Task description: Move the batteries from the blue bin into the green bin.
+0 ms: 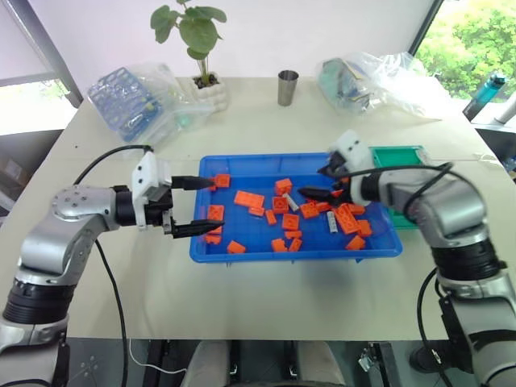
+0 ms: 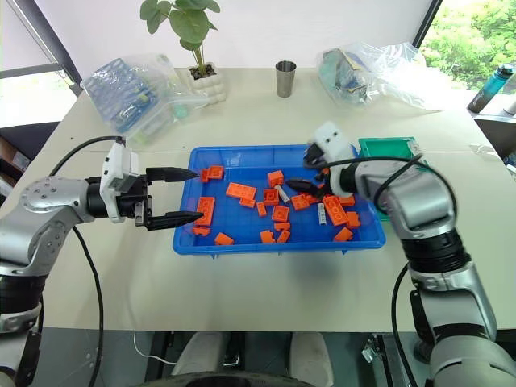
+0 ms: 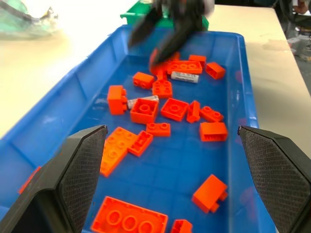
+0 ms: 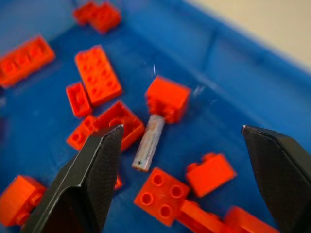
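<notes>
The blue bin (image 1: pixel 201 251) lies mid-table, strewn with orange bricks (image 1: pixel 250 199). Among the bricks lie silver batteries: one (image 1: pixel 292 203) near the middle and one (image 1: pixel 332 224) further right. The green bin (image 1: pixel 401 156) stands at the blue bin's far right corner, partly hidden by my right arm. My left gripper (image 1: pixel 203 206) hangs open and empty over the bin's left end, pointing right. My right gripper (image 1: pixel 319 182) is open above the bin's middle right. In the right wrist view a battery (image 4: pixel 148 142) lies below the gap between the open fingers (image 4: pixel 97 170), touching an orange brick (image 4: pixel 166 98).
At the table's back stand a potted plant (image 1: pixel 205 87), a metal cup (image 1: pixel 288 87), a wrapped blue rack (image 1: pixel 129 101) on the left and a plastic bag (image 1: pixel 375 81) on the right. A water bottle (image 1: pixel 488 90) is off the far right corner.
</notes>
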Action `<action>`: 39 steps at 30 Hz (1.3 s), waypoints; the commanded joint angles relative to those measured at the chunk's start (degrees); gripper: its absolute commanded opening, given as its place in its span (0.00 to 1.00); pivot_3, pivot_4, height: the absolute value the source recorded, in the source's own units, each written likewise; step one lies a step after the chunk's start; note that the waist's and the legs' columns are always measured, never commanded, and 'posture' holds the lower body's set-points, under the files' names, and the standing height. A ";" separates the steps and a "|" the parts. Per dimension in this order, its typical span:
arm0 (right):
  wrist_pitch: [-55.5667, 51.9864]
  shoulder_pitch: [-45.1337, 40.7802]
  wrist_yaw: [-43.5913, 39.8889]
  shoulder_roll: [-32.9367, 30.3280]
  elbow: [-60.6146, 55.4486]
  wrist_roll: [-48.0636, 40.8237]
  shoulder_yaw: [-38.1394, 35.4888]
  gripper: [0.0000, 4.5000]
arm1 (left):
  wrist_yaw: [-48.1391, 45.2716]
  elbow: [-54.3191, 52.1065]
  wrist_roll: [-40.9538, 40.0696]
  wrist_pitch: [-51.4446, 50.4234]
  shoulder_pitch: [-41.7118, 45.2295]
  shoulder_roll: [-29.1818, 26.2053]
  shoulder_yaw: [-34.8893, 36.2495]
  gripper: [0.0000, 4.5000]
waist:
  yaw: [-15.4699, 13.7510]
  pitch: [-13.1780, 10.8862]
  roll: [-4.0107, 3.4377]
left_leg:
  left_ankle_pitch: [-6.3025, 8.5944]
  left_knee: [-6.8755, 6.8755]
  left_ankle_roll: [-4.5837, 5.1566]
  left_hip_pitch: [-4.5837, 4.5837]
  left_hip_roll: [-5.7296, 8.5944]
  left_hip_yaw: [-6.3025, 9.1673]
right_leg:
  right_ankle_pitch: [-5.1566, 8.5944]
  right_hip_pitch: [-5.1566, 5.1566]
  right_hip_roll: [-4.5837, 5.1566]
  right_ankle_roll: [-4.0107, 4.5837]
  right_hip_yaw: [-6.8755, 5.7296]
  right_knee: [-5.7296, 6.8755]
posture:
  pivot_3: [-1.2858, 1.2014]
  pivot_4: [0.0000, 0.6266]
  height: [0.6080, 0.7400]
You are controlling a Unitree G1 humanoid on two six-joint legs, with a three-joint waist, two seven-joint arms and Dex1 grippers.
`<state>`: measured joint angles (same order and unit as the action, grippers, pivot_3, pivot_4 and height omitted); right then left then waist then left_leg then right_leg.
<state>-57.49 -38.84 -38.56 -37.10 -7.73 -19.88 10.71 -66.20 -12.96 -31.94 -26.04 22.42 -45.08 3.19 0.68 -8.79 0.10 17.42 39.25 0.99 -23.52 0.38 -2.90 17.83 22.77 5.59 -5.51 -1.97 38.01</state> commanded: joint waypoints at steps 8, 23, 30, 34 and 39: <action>8.30 0.91 -2.47 1.02 2.90 5.59 4.99 0.89 | 0.91 -2.62 -1.30 -0.79 0.21 -1.75 2.58 1.00 | 0.12 0.00 0.00 | 0.00 0.00 0.00 0.01 0.00 0.01 | 0.00 0.01 -0.03 0.00 -0.01 0.01 | 0.52 0.24 0.82; 13.72 -1.02 -5.10 5.45 8.87 11.29 8.07 0.71 | 1.18 -1.64 -1.72 -0.84 1.90 -1.91 2.46 1.00 | 0.15 0.00 0.00 | -0.01 0.02 -0.01 0.01 0.00 0.01 | 0.00 0.02 -0.03 0.00 -0.02 0.05 | 0.52 0.24 0.82; 11.08 -0.78 -5.39 6.21 6.77 10.83 6.81 0.02 | 0.86 -1.69 -1.69 -0.96 2.18 -1.77 1.91 1.00 | 0.11 0.00 0.00 | -0.01 0.03 -0.01 0.01 0.00 0.01 | 0.00 0.02 -0.03 0.00 -0.02 0.06 | 0.52 0.24 0.82; 5.24 -1.66 -4.55 5.54 2.11 7.48 1.13 0.02 | 0.99 -1.77 -1.64 -0.90 2.30 -1.32 1.48 1.00 | 0.09 0.00 0.00 | -0.01 0.03 -0.01 0.01 0.00 0.01 | 0.00 0.02 -0.03 0.00 -0.02 0.07 | 0.52 0.24 0.82; -4.32 -5.24 -2.48 0.18 -1.15 2.38 -13.43 0.02 | 0.84 -1.70 -1.61 -0.54 2.09 -0.75 1.06 1.00 | -0.14 0.00 0.00 | -0.01 0.03 -0.01 0.01 0.00 0.01 | 0.00 0.01 -0.01 0.00 -0.02 0.07 | 0.52 0.24 0.82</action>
<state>-59.91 -42.27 -42.01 -34.89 -6.85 -16.20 3.10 -65.23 -13.86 -33.14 -27.15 23.67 -45.88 3.61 0.54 -8.79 0.10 17.41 39.28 0.98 -23.51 0.39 -2.87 17.83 22.77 5.59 -5.52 -2.01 38.08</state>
